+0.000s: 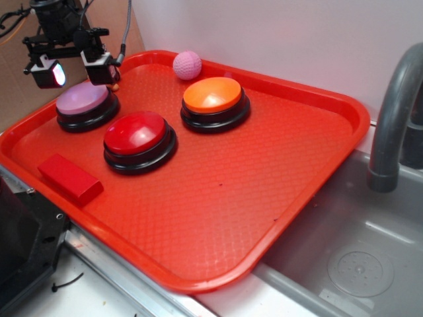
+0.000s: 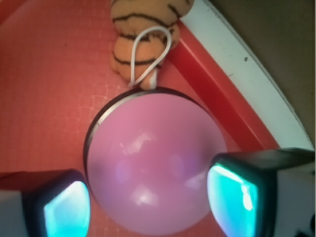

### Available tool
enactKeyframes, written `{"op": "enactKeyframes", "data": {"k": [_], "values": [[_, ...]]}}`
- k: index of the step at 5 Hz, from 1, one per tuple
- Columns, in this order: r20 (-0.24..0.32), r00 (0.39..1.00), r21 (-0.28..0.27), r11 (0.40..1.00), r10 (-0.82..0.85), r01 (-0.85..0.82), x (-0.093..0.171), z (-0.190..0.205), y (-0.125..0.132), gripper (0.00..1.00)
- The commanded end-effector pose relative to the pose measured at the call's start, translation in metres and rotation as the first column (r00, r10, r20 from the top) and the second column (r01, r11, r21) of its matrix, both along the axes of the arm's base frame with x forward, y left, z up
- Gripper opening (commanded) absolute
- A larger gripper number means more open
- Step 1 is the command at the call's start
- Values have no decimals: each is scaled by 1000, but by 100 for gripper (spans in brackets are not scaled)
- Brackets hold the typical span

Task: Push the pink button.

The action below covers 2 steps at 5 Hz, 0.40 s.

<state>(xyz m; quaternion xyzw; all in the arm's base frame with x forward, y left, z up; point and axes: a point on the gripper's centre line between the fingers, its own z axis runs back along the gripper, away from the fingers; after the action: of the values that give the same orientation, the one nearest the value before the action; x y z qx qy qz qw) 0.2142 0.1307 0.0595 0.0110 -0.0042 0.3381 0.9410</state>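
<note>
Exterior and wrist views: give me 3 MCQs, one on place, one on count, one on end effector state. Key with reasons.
1. Where does the pink button sit on the tray?
A. far left, under the end effector
B. centre
C. near right corner

2. How many domed buttons are on the tray?
A. two
B. three
C. four

3. How is the end effector?
A. shut on the pink ball
B. shut on the red block
C. open, fingers either side above the pink button

Key:
1 A: the exterior view shows it at the tray's far left, below the end effector.
2 B: pink, red button and orange button.
3 C: the wrist view shows the two fingers apart with the pink dome between them.
</note>
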Motion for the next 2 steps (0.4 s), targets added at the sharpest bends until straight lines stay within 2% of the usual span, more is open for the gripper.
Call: {"op": "enactKeyframes", "data": {"k": [1,2], "values": [[6,1000,15,1000,15,-15,-4,2,11,100],[-2,1000,19,1000,8,-8,-3,3,7,100]]}}
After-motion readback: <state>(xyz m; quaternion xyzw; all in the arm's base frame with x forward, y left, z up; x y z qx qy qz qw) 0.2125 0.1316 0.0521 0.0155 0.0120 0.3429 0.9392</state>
